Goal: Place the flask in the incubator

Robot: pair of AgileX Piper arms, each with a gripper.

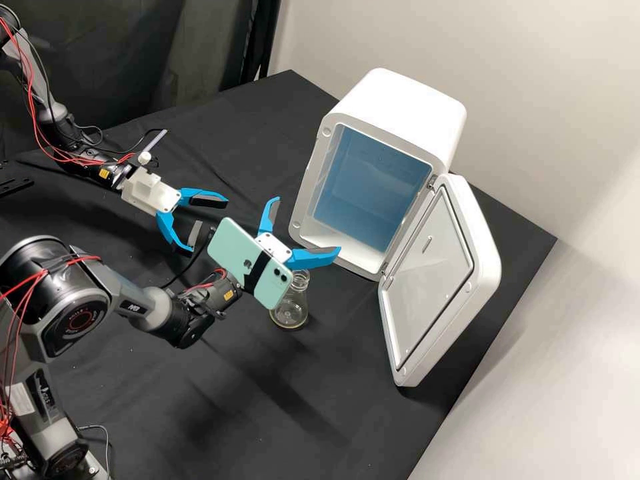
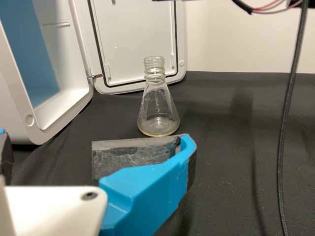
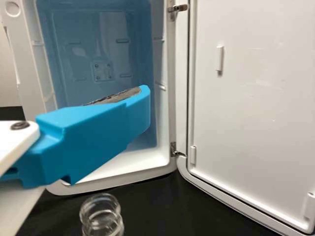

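A clear, empty conical flask (image 1: 291, 305) stands upright on the black bench just in front of the white incubator (image 1: 400, 110). The incubator's door (image 1: 440, 280) hangs wide open, showing a blue interior (image 1: 373, 187). My right gripper (image 1: 307, 227) hovers open directly above the flask's neck (image 3: 101, 216), one blue finger (image 3: 98, 128) pointing toward the interior (image 3: 98, 59). My left gripper (image 1: 212, 217) is open farther left, holding nothing. From there the flask (image 2: 158, 101) appears beyond its finger (image 2: 147, 172), with the door (image 2: 138, 39) behind it.
A mint-green phone (image 1: 250, 263) is strapped to the right arm's wrist. A black cable (image 2: 288, 123) hangs to the flask's right in the left wrist view. The bench's right edge (image 1: 493, 333) runs close behind the open door. Bare black bench lies in front of the flask.
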